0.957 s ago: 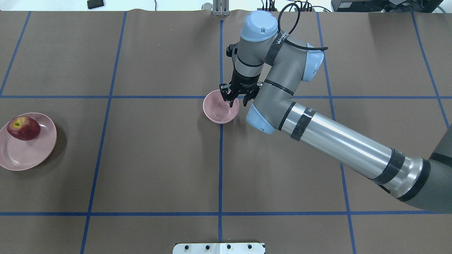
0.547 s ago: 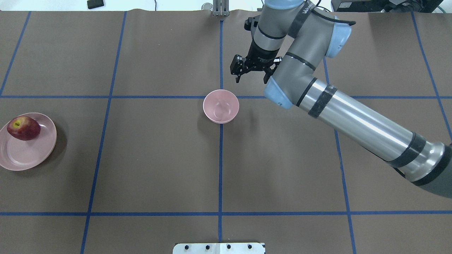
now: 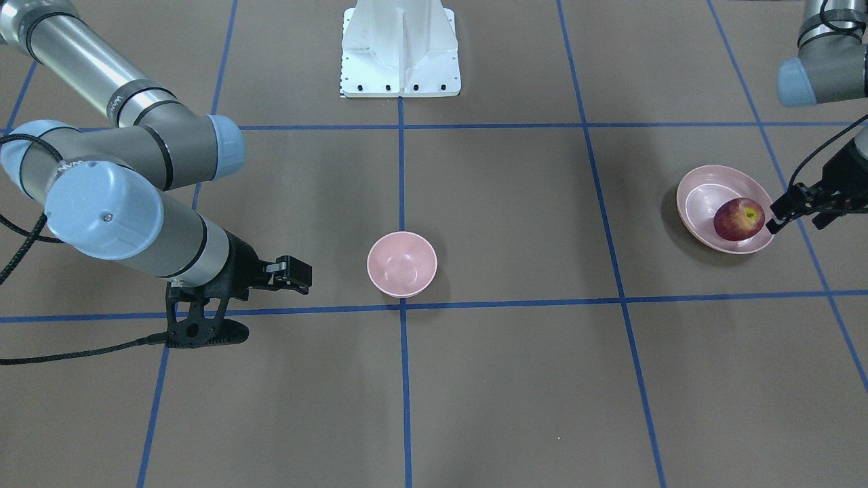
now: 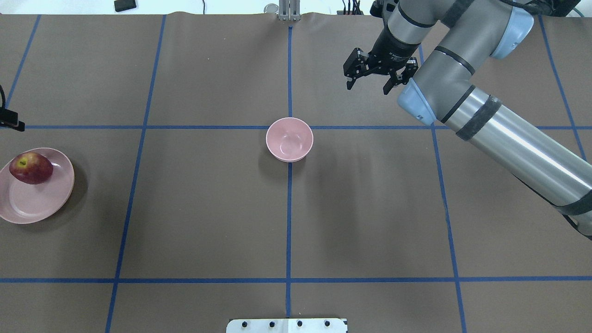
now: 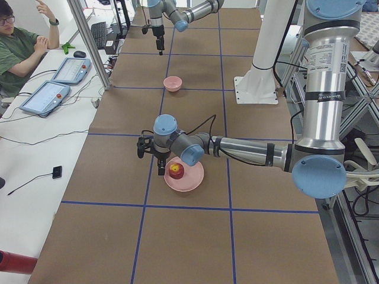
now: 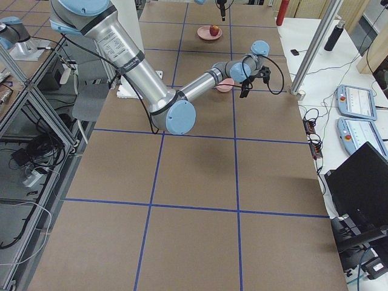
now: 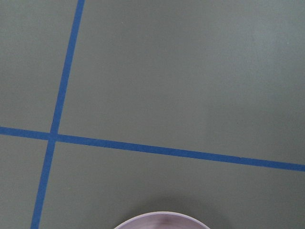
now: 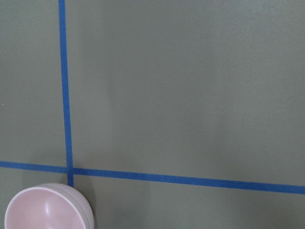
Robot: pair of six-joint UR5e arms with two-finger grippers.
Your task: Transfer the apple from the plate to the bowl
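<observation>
I've backed the right gripper (image 4: 367,87), spread and empty, off the bowl (image 4: 289,138) toward the far edge. The left gripper (image 3: 795,224), also spread, now nears the apple (image 4: 31,168), which sits unpicked on the plate (image 4: 27,208) at the left edge.

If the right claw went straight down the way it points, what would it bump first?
Probably just the brown table paper. The right claw points down at a bare spot, and the bowl sits off to the side, outside that line.

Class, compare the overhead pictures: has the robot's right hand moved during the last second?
Yes. The right hand left the bowl and now hangs beyond the blue line, up and right of the bowl.
</observation>
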